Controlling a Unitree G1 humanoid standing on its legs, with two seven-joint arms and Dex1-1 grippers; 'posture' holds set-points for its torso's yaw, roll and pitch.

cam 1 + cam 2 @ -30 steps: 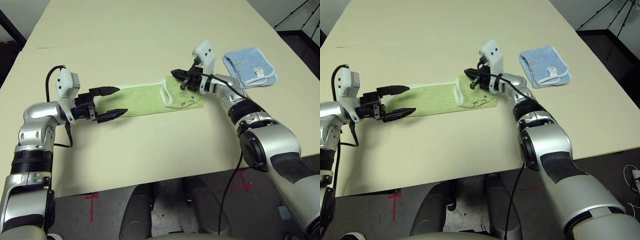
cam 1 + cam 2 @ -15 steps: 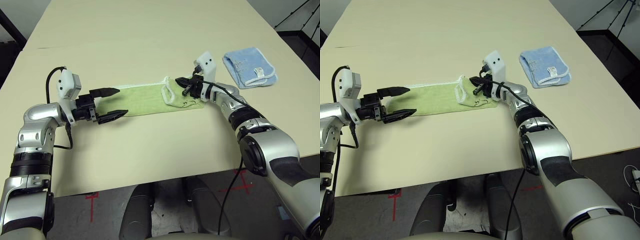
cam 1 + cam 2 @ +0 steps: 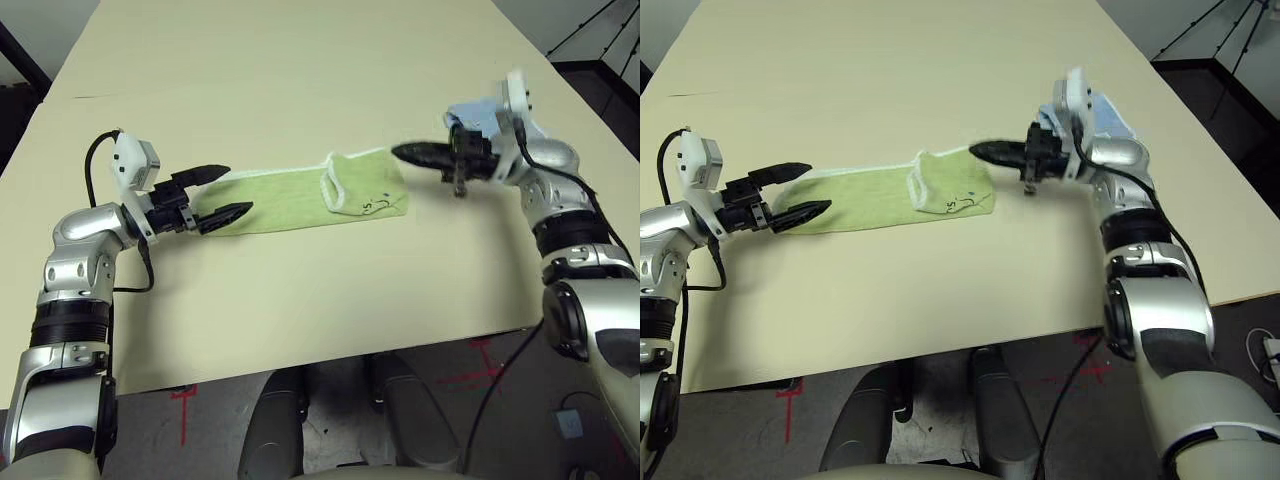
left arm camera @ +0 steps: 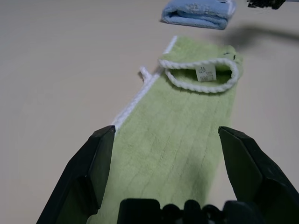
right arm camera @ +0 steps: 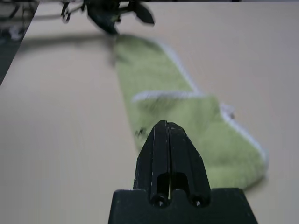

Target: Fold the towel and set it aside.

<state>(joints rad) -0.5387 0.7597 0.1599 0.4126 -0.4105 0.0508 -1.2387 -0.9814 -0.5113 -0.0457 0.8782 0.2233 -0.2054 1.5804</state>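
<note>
On the beige table [image 3: 300,60] the towel [image 3: 300,197] lay flat as a long green strip with white edging, and its end on the robot's right was folded back over itself, so that a loop of the white border and a small label showed on top. A dark embroidered mark sat near that folded corner, but it was too small to read.

At the other end, the left gripper [image 3: 222,197] hung just over the towel's edge with its two black fingers spread wide; nothing was between them. Whether the lower finger touched the cloth, I could not tell.

Beside the folded end, the right gripper [image 3: 412,153] pointed toward the towel with its fingers pressed together and nothing pinched. It stood apart from the cloth, perhaps a little above the table, though the height was hard to judge.

Behind the right wrist, a folded light-blue cloth [image 3: 480,112] was mostly hidden by the arm, with just a part of it visible.
</note>
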